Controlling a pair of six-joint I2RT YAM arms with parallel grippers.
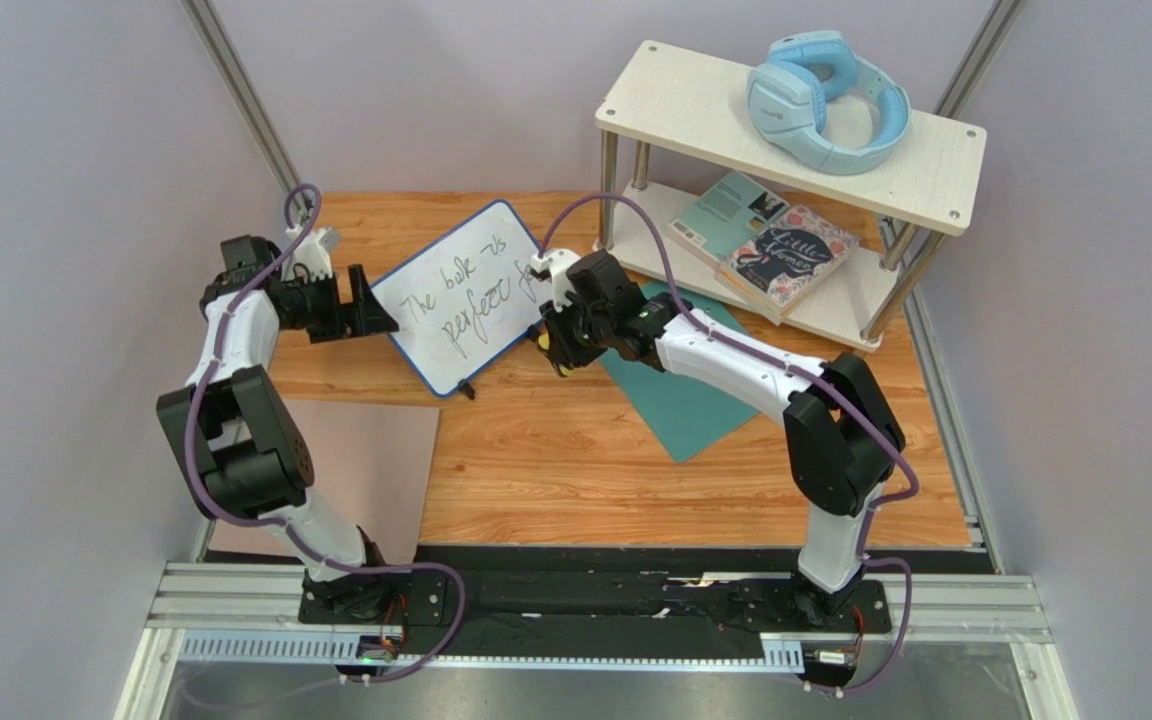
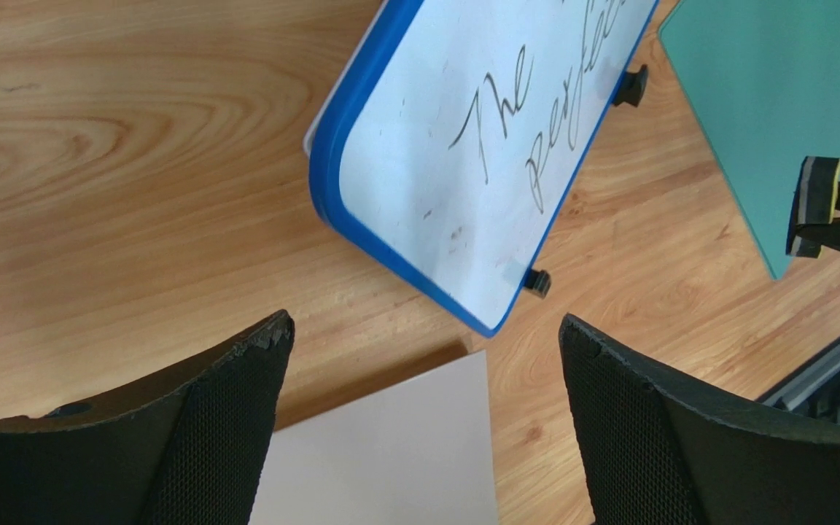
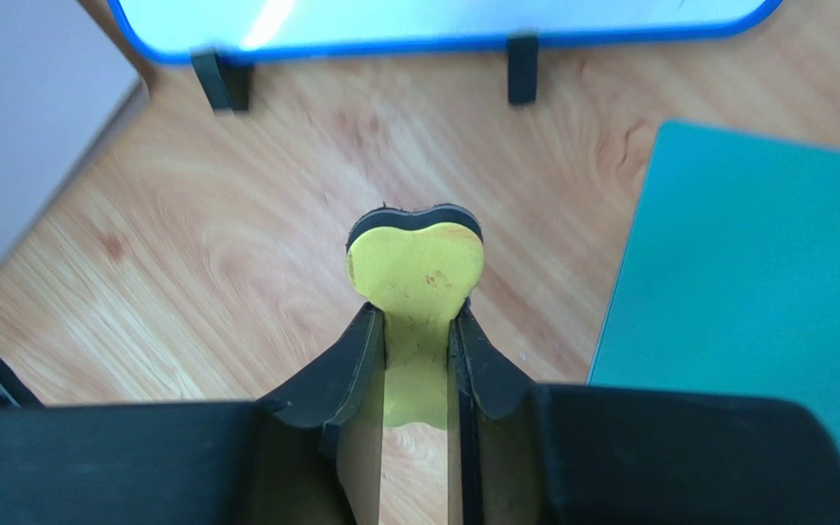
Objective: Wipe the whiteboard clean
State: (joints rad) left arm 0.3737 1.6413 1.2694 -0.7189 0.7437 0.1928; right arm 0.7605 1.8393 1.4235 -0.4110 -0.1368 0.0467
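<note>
The whiteboard [image 1: 461, 293], white with a blue rim and black handwriting, stands tilted on small black feet on the wooden table. It also shows in the left wrist view [image 2: 468, 153] and its lower rim in the right wrist view [image 3: 435, 33]. My left gripper [image 1: 376, 318] is open and empty just left of the board's left edge; in its wrist view [image 2: 424, 334] the jaws stand wide apart. My right gripper [image 1: 555, 333] is shut on a yellow eraser [image 3: 417, 273] with a black felt face, held just right of the board, apart from it. The eraser also shows in the left wrist view [image 2: 816, 205].
A teal flat sheet [image 1: 687, 393] lies under the right arm. A brownish-pink mat [image 1: 375, 480] hangs over the table's near left. A white two-tier shelf [image 1: 793, 128] at the back right holds blue headphones [image 1: 827, 99] and books [image 1: 766, 240].
</note>
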